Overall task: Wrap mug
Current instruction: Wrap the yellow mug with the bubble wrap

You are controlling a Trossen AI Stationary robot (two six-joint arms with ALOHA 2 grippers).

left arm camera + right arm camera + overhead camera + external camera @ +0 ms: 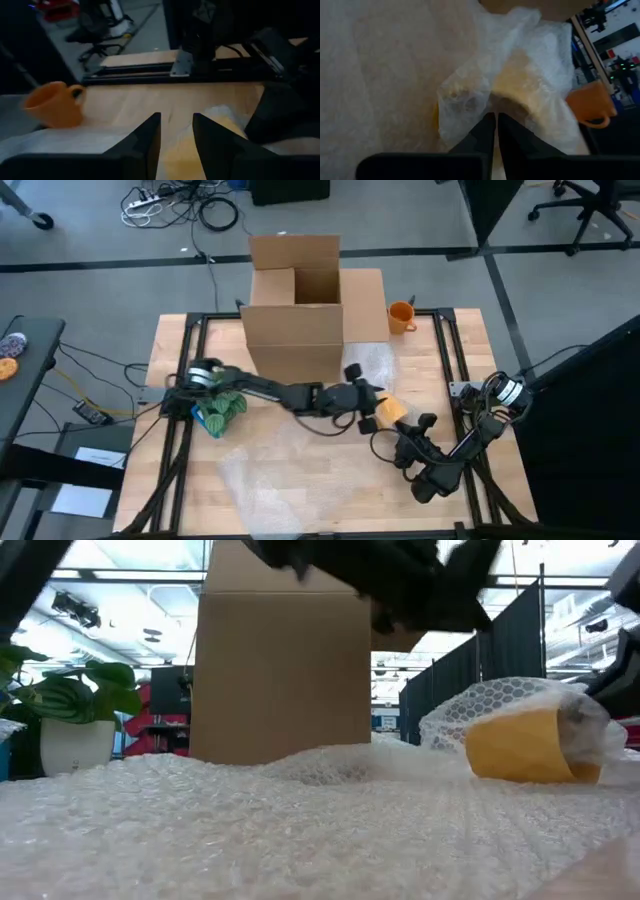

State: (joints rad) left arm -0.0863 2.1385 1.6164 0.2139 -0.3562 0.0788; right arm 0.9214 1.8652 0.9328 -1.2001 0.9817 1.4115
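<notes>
A yellow mug (391, 410) lay on its side right of centre in the high view, partly covered by a clear bubble-wrap sheet (300, 470) spread over the pale wooden table (470, 370). In the low view the mug (525, 745) sat at right, its long axis running roughly left-right w/ a fold of wrap draped over it.

The left gripper (362, 402) reached in from the picture's left and sat just beside the mug's left side; in the left wrist view its fingers (145, 140) stood apart w/ a clear gap, the yellow mug showing just beyond them. The right gripper (415, 435) came from the lower right, just below-right of the mug; in the right wrist view its fingers (484, 130) were nearly together, apparently pinching a fold of wrap at the mug, tho the contact wasn't fully clear. Both arms were close; the left was nearer the mug body.

Elsewhere: an open brown cardboard box (300, 300) at upper centre, a second orange mug (401, 315) right of the box, and a green leafy pot plant (222, 408) at left. Beyond the table lay grey floor w/ cables and office chairs.
</notes>
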